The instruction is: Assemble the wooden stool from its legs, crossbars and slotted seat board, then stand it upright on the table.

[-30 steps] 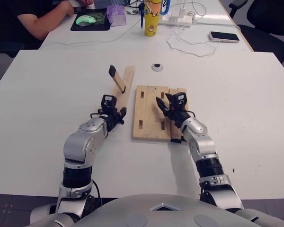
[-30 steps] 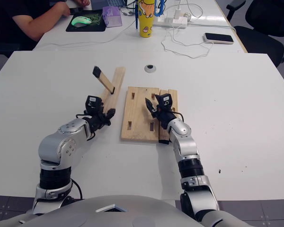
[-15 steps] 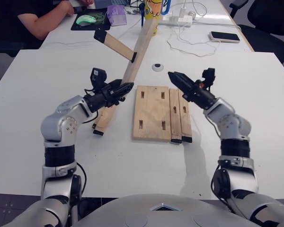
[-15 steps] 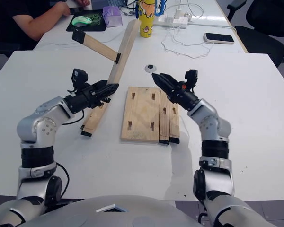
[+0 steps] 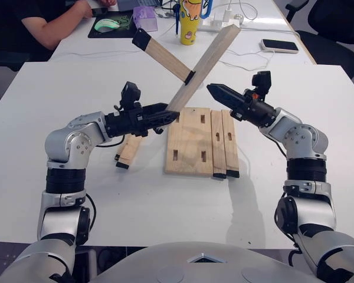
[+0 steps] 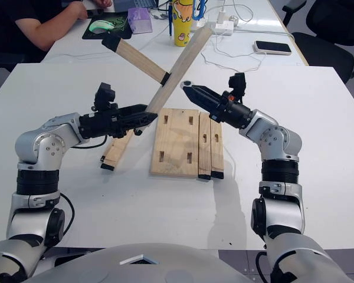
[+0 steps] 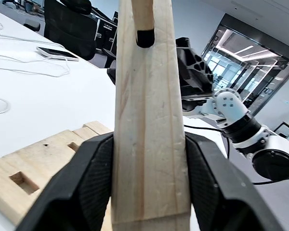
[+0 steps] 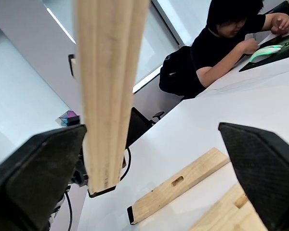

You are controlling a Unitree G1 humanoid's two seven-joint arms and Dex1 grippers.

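Note:
My left gripper [image 5: 163,113] is shut on the lower end of a wooden leg [image 5: 209,56] and holds it above the table, tilted up toward the right. A black-tipped crossbar [image 5: 162,54] sticks out of the leg's slot, pointing up and to the left. In the left wrist view a finger [image 7: 86,187] presses each side of the leg [image 7: 147,120]. My right gripper [image 5: 215,91] is open and level with the raised leg, just right of it. The slotted seat board [image 5: 189,138] lies flat below. Two more wooden pieces [image 5: 224,144] lie along its right edge.
Another slotted leg [image 5: 127,154] lies on the table left of the seat board. At the back stand a yellow cup [image 5: 189,23], a power strip [image 5: 221,25] with cables, a phone [image 5: 279,45] and a mouse pad [image 5: 112,26]. A person sits at the back left.
My left gripper has lifted the leg with its crossbar off the table and swung its top to the right. My right gripper has risen from the seat board to beside the leg.

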